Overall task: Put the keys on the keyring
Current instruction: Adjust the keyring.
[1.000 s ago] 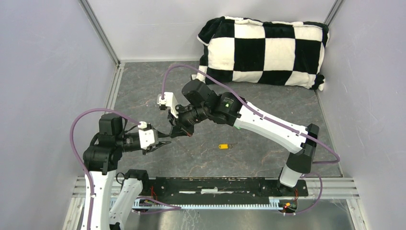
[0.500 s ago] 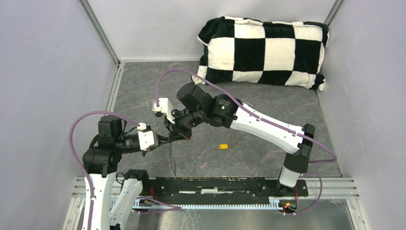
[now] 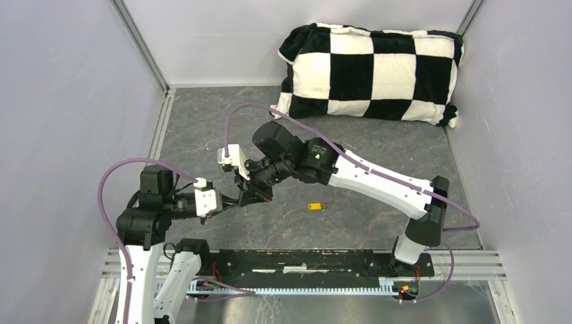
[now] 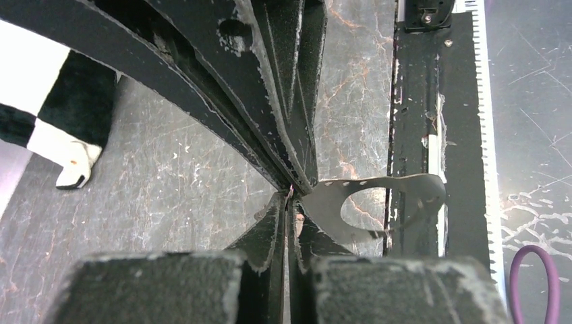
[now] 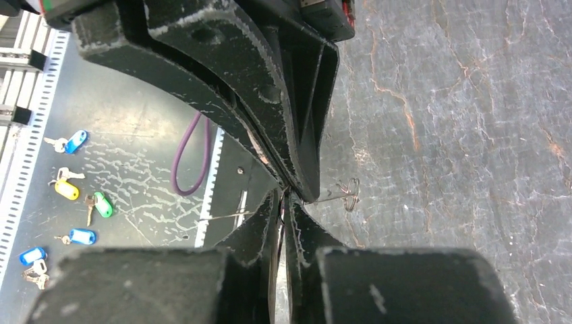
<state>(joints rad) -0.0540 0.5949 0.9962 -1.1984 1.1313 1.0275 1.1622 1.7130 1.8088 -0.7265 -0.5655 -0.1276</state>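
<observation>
The yellow-headed key (image 3: 314, 206) lies on the grey table, right of both grippers. The green-headed key does not show on the table. My left gripper (image 3: 234, 201) and right gripper (image 3: 252, 196) are both shut and meet tip to tip high above the table. The keyring's thin wire (image 5: 229, 214) runs out from between the pinched tips in the right wrist view, and its small clasp (image 5: 349, 192) shows on the other side. In the left wrist view a blurred grey loop of it (image 4: 378, 202) sticks out right of my left gripper (image 4: 290, 196). My right gripper (image 5: 287, 196) pinches the wire.
A black-and-white checkered cushion (image 3: 371, 71) lies at the back right. A black rail (image 3: 303, 260) runs along the near edge. Several tagged spare keys, among them a green one (image 5: 102, 204) and a yellow one (image 5: 66, 190), lie on the metal sheet beyond the rail.
Half a second ago the keyring hung down edge-on below the meeting tips; now it no longer shows hanging in the top view. Both grippers have shifted slightly and stay tip to tip.
</observation>
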